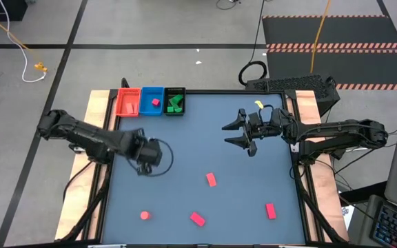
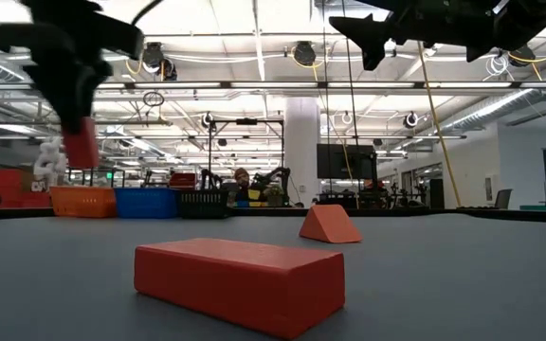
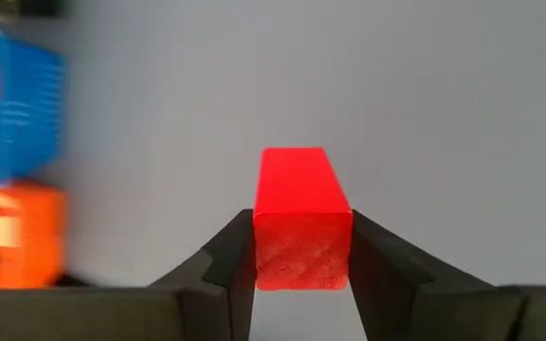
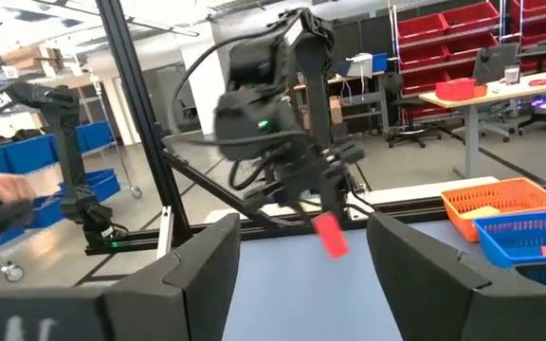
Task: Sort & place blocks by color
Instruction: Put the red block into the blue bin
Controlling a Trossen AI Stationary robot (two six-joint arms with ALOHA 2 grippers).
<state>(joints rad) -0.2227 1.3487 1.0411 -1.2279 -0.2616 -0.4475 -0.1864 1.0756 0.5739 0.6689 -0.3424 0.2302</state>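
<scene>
Four small red blocks lay loose on the dark blue-grey table top (image 1: pixel 185 138): a short bar (image 1: pixel 211 180) near the middle, a longer bar (image 1: pixel 198 219) close to the front edge, another bar (image 1: pixel 271 211) to the right, and one little round-looking piece (image 1: pixel 145 215) to the left. A fifth one, a smooth bright red block with a square end (image 3: pixel 301 223), was up in the air, pinched between the two dark fingers of the left gripper (image 3: pixel 301 256) over the left side of the table. Three small plastic trays stood side by side at the back edge: an orange-red tray (image 1: pixel 127 102), a blue tray (image 1: pixel 151 100) with one pink block (image 1: pixel 156 102) inside, and a black tray (image 1: pixel 175 101) with green blocks (image 1: pixel 176 104) inside. The right gripper (image 1: pixel 238 133) hung over the right side of the table with its fingers spread apart and nothing between them. I could not read any writing.
</scene>
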